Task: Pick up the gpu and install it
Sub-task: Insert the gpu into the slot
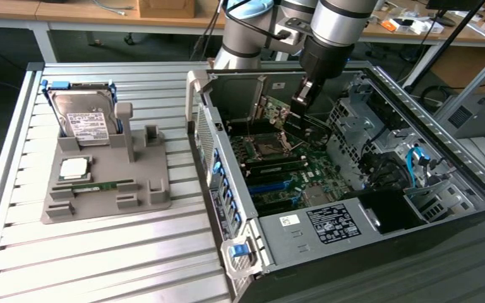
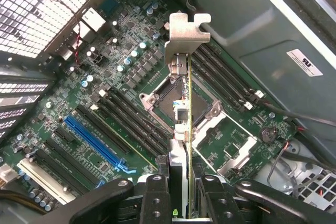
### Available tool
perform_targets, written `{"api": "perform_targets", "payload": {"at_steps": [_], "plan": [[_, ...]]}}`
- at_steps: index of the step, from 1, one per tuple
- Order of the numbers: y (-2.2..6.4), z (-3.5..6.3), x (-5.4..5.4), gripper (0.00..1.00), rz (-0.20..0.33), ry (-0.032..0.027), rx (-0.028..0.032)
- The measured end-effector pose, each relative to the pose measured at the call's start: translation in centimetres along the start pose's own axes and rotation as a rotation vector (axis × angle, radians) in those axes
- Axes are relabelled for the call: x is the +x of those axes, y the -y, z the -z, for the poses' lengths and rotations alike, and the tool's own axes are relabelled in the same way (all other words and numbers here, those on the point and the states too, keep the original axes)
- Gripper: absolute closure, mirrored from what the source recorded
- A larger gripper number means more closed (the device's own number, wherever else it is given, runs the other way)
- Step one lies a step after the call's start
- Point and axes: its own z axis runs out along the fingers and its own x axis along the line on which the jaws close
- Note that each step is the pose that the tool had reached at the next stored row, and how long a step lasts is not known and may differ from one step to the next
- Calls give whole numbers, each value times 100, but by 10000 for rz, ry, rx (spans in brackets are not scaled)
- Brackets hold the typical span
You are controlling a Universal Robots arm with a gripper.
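The jaws grip the gpu (image 2: 181, 95) edge-on, hovering above the motherboard (image 2: 113, 85). Seating it well likely needs the card upright, parallel to its slot, with the bracket (image 2: 185, 35) clear of the case (image 2: 262, 19).

gpu (image 2: 181, 108): bare silver metal bracket with a dull sheen, matt green board. End effector (image 2: 181, 192): matt black, smooth. Worktop (image 1: 99, 252): ribbed aluminium, satin finish. Parts holder (image 1: 99, 202): matt grey plastic. Case (image 1: 310, 227): dull grey sheet metal, perforated in places.
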Motion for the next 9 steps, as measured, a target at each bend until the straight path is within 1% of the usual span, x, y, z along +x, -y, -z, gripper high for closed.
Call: {"api": "perform_targets", "payload": {"at_steps": [9], "plan": [[0, 0, 0, 73, 168, 1, -5]]}}
